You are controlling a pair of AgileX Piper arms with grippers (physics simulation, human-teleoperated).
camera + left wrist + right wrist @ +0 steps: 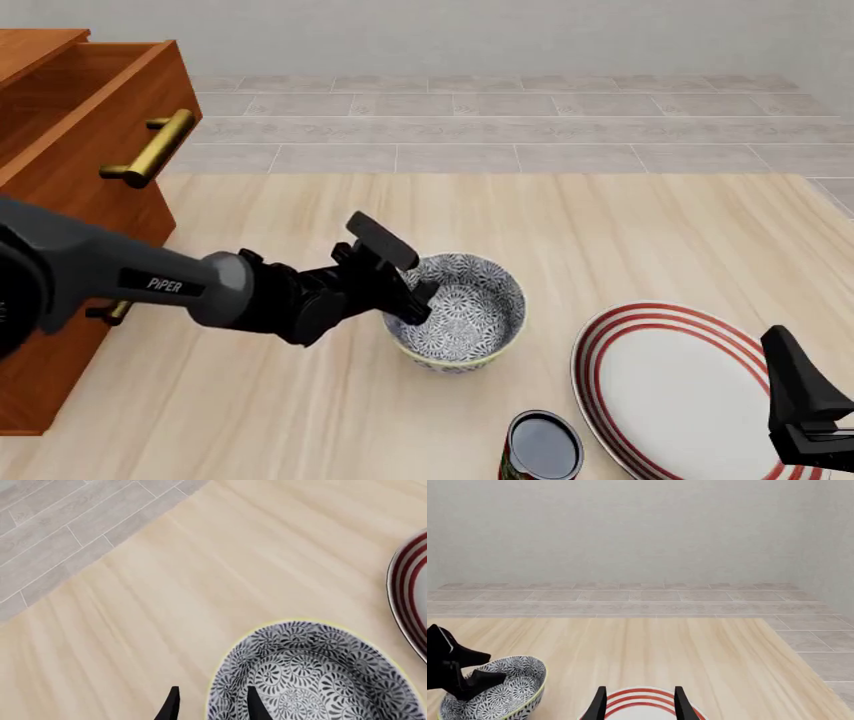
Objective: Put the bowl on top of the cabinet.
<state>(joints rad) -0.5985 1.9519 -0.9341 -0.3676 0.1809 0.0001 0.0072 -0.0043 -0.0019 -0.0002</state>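
Two arms: you had the left one reaching in from the left edge of the front view toward the middle of the table (641, 220), and the right one parked at the lower right corner.
Left gripper: your left gripper (408, 280) straddled the bowl's near-left wall, one finger (414, 308) inside the bowl and the other outside it; the fingers stood a little apart around the rim, and I could not tell whether they had clamped it.
Bowl: the bowl (467, 315) sat upright on the table at the centre of the front view, lower middle, directly at your left fingertips.
Left wrist view: the bowl filled the lower right, with one finger tip over its patterned inside and the other over bare table.
Cabinet: the cabinet (67, 180) stood at the left edge of the front view, well apart from the bowl, its top drawer pulled open.
Right gripper: your right gripper (638, 702) hung open over the plate (674, 385), fingers apart and holding nothing.
Plate: it lay in the lower right, just beside the bowl.
Can: a dark can (541, 447) stood at the bottom edge, between bowl and plate.
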